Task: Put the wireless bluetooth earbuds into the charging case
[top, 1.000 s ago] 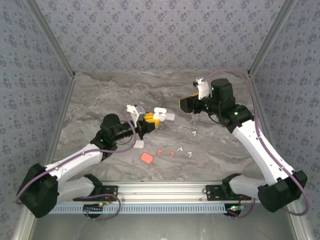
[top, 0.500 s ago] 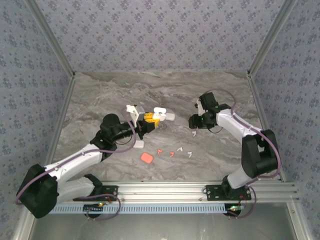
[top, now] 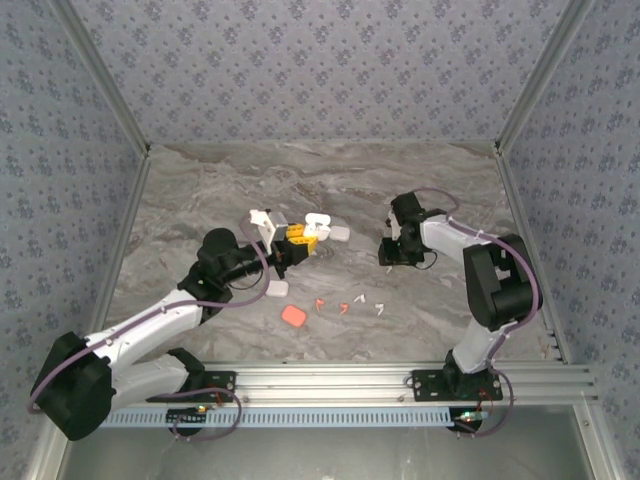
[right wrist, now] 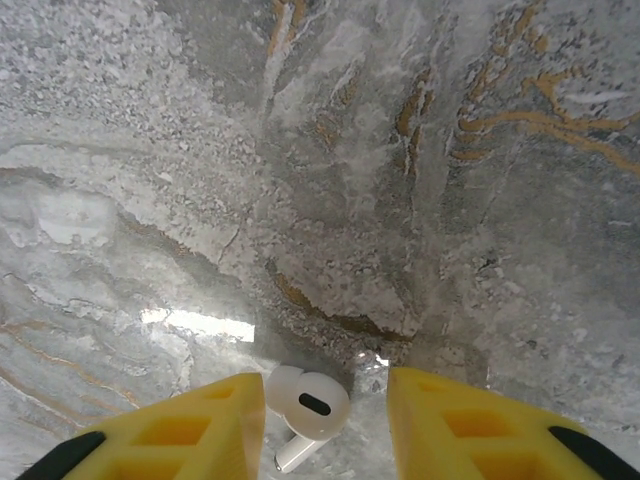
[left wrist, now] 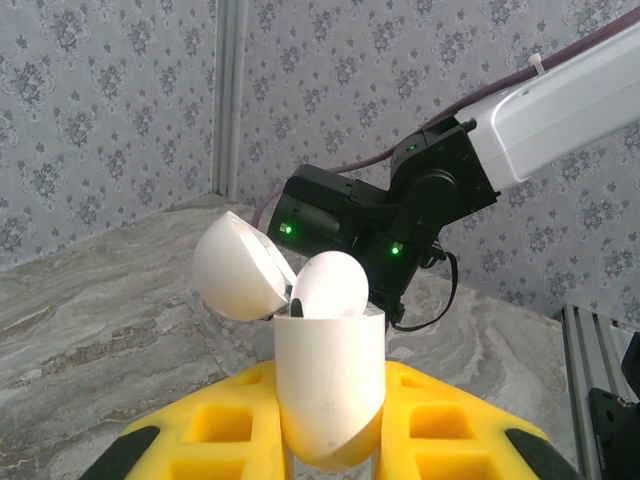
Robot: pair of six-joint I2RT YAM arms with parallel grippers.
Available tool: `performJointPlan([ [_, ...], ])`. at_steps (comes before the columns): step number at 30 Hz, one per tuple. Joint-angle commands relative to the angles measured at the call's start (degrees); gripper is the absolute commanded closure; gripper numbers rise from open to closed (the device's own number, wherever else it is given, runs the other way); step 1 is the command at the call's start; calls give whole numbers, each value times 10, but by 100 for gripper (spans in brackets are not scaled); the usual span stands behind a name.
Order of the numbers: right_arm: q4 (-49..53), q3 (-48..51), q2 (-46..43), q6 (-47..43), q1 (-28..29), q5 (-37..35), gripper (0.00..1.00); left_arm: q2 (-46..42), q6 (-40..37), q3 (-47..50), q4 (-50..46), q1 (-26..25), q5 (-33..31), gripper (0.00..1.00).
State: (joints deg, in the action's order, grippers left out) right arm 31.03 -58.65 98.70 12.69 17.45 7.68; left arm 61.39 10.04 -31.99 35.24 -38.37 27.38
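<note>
Right of centre on the marble table (right wrist: 420, 150), the right gripper (right wrist: 325, 385) points straight down, yellow fingers (right wrist: 210, 425) straddling one white earbud (right wrist: 305, 402). Jaws are narrow but not clamped: in the wrist view the bud sits just beside one finger, with a clear gap to the other. The bud lies on the table surface, between the tips.

Left of centre, the left gripper (left wrist: 332, 425) is clamped on a white charging case (left wrist: 330, 375), held upright. Its lid (left wrist: 238, 268) is flipped open and tilts off to one side. A rounded white piece (left wrist: 330, 283) pokes out of the case mouth; can't tell if it's a seated bud.

Loose on the table, nearer than both grippers in the top view: two orange-red earbuds (top: 319, 301) and two more white earbuds (top: 380, 309) in a rough row, well apart from the held case. An orange-red case (top: 293, 316) lies just left of that row. A second white case (top: 277, 289) sits just beside the left arm's wrist.
</note>
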Motion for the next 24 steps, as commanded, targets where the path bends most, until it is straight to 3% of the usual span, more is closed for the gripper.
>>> performJointPlan([
  [1,0,-10,14,5,3,-5,64,-12,-9,-3,10,-4,-5,100],
  [16,14,-23,27,-3,21,-8,77,-13,-9,-2,6,-4,-7,100],
  [24,-11,-8,-79,-35,30,6,78,-10,-5,-1,11,-4,-8,100],
])
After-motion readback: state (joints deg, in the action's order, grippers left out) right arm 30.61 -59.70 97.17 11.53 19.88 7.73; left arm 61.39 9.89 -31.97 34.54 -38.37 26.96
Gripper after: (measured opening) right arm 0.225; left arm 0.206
